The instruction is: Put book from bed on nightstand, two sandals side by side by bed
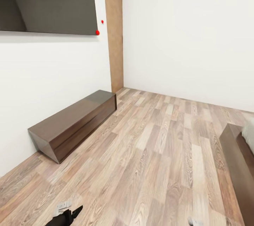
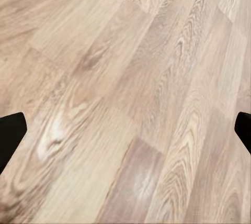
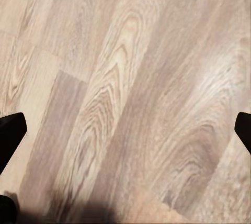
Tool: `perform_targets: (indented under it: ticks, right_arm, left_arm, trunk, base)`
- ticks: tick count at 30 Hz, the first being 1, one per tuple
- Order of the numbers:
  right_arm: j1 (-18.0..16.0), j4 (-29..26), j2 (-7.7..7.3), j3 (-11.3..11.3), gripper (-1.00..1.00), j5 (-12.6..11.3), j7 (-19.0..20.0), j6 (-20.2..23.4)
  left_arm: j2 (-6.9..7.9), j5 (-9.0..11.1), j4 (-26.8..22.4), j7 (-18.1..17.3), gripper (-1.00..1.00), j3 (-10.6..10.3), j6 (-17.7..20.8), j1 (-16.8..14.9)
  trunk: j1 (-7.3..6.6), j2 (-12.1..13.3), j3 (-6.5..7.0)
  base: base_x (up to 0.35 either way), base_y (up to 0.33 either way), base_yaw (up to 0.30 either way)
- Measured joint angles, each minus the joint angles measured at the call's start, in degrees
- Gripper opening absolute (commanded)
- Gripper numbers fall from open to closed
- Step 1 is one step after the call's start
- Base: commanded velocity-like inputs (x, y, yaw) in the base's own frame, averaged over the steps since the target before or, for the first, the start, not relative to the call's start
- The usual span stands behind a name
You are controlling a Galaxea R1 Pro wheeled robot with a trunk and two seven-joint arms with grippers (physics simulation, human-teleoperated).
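Your left gripper [image 1: 68, 213] sits at the head view's lower edge above bare wood-plank floor [image 1: 158, 155], in a corner of the bedroom.

Your left wrist view shows both fingertips [image 2: 10, 135] at the frame's sides, spread wide with nothing but floor between them; your right gripper [image 3: 125, 130] reads the same, fingers apart and empty over planks. You have a long dark low bench [image 1: 74, 123] against the white wall [image 1: 49, 71] beneath a dark wall panel [image 1: 49, 2]. A corner of the bed [image 1: 238, 155], dark frame with pale mattress, shows at the right edge. You cannot see the book or sandals from these views.
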Motion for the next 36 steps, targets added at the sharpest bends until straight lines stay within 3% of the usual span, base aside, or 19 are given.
perform_targets:
  ticks: [10, 21, 36]
  right_arm:
    - [0.0, -0.1, 0.00, 0.0, 1.00, 0.0, 0.0, 0.0]
    - [0.0, -0.1, 0.00, 0.0, 1.00, 0.0, 0.0, 0.0]
    - [0.0, -0.2, 0.01, 0.0, 1.00, 0.1, 0.0, 0.0]
  left_arm:
    - [-0.01, 0.0, 0.0, 0.0, 1.00, 0.0, 0.0, 0.0]
    - [-0.01, 0.0, 0.0, 0.0, 1.00, 0.0, 0.0, 0.0]
    - [0.00, 0.0, 0.0, 0.0, 1.00, 0.0, 0.0, 0.0]
  trunk:
    - [0.01, 0.0, -0.22]
    - [0.04, 0.0, -0.51]
    - [0.00, 0.0, -0.56]
  base:
    - [0.310, 0.001, -0.131]
    - [0.029, 0.000, -0.237]
    - [0.233, 0.000, -0.018]
